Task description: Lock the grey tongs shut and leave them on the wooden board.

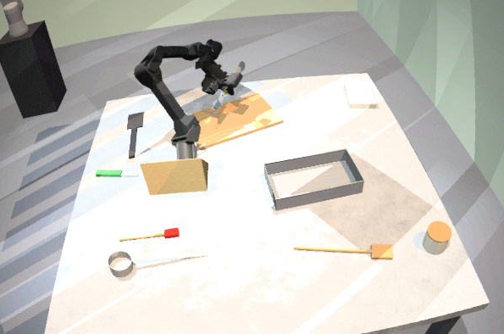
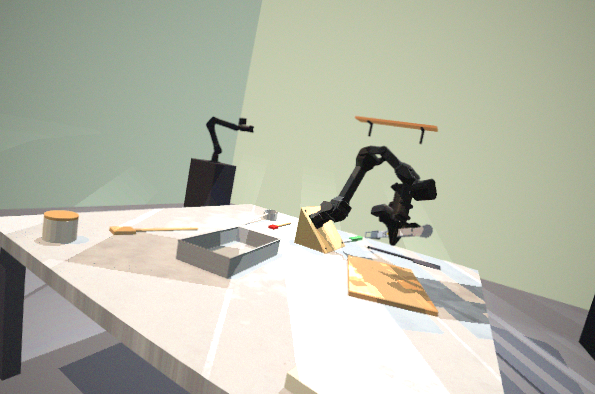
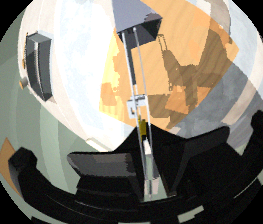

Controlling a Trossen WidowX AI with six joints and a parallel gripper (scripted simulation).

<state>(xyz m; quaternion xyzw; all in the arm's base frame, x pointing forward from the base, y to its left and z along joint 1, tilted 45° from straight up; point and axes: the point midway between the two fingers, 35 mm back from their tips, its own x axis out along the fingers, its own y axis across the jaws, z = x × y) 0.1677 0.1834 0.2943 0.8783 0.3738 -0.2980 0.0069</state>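
Observation:
The grey tongs (image 1: 218,102) (image 2: 414,232) (image 3: 148,152) are held in the air above the wooden board (image 1: 260,123) (image 2: 382,295) (image 3: 219,50). Their round end shows higher than their other end in the top and exterior views, only slightly so in the exterior view. In the wrist view their long thin arms run close together. Whether the lock inside the hinge is engaged cannot be seen. My gripper (image 1: 229,89) (image 2: 395,235) (image 3: 143,125) is shut on the tongs, which cross between its fingers. The roasting tin (image 1: 274,203) (image 2: 202,260) (image 3: 38,67) holds nothing.
A wooden wedge (image 1: 175,178) (image 2: 307,235) stands beside the arm's base. A dark spatula (image 1: 133,137) (image 2: 407,257) and a green-handled tool (image 1: 108,173) lie left of it in the top view. A pale block (image 1: 359,95) lies at the back right; a lidded jar (image 1: 436,239) (image 2: 60,230) stands at front right.

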